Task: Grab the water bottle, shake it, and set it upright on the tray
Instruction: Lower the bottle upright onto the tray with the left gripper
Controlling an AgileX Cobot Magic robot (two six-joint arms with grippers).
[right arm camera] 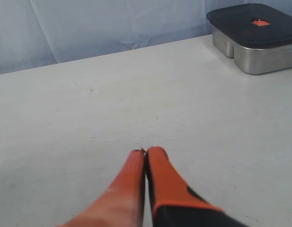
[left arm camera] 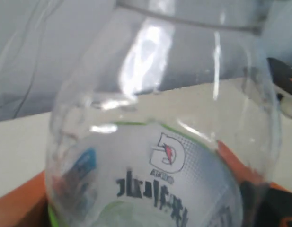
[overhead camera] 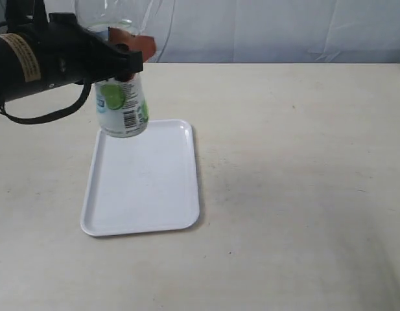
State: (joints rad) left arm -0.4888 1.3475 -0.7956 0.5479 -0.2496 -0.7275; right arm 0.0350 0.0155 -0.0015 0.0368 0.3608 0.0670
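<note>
Left claw (overhead camera: 126, 59) has the water bottle (overhead camera: 122, 107) gripped upper left, at the top edge of the tray (overhead camera: 144, 191), and the right claw (right arm camera: 145, 152) is pinched closed.

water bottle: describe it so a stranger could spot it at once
On the pale table lies a white tray. At its far end the left gripper holds the water bottle: the only clear thing, with a green and white label.

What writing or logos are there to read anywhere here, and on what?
"G", seemingly, seen mirrored: logo on the bottle label.
Dark characters beside it: blurred, unreadable.
Barcode and small print, same label: too small.
Yellow sticker on left arm: too small.
Orange mark on box lid: too small.
</note>
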